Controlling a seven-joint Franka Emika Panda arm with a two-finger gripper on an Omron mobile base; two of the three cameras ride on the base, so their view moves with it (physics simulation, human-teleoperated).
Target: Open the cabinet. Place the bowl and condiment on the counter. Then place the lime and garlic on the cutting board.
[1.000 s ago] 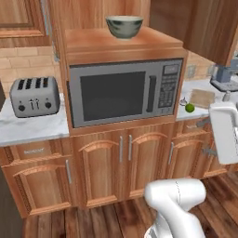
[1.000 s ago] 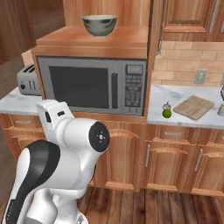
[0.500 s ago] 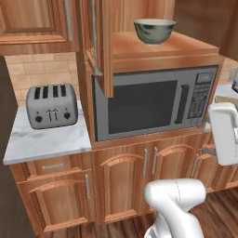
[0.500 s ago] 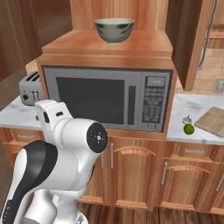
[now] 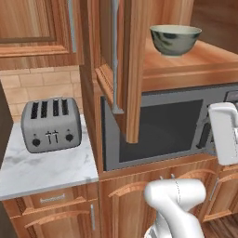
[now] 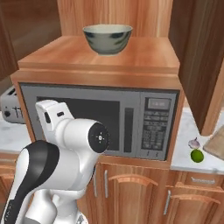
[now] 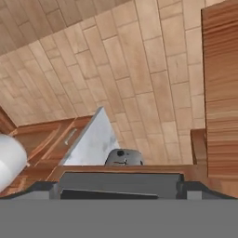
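Left base view: a grey four-slot toaster (image 5: 50,124) on the white marble counter (image 5: 46,173), at the left. Beside it, a built-in microwave (image 5: 158,130) with a dark window, under a wooden shelf (image 5: 195,62). On that shelf, the bowl (image 5: 175,40), upright, dark outside and pale inside; cannot tell whether anything lies in it. In front of the microwave's left part, the cabinet (image 5: 124,60) door, swung out edge-on, with its long grey bar handle (image 5: 115,56) on the near side; partly hides the microwave window. Low in the picture, the white arm (image 5: 175,204) rising, and a white link at the right edge before the microwave panel.

Right base view: the bowl (image 6: 107,38) again on top of the wooden shelf (image 6: 144,57), near its back, above the microwave (image 6: 131,122). To the right, on the counter (image 6: 192,153), the lime (image 6: 197,155) and just behind it the garlic (image 6: 194,143), close together, near a corner of the cutting board (image 6: 216,144) but not on it. A hanging wooden panel stands over this corner. The arm's big white joint (image 6: 83,140) covers the microwave's left lower part.

Hand view: camera turned away, toward the beige tiled wall (image 7: 116,69). Lower down, a strip of marble counter (image 7: 93,142), a small grey toaster (image 7: 123,157) and a wooden edge. Fingers spread wide, with nothing between them. Bowl well apart from the hand.
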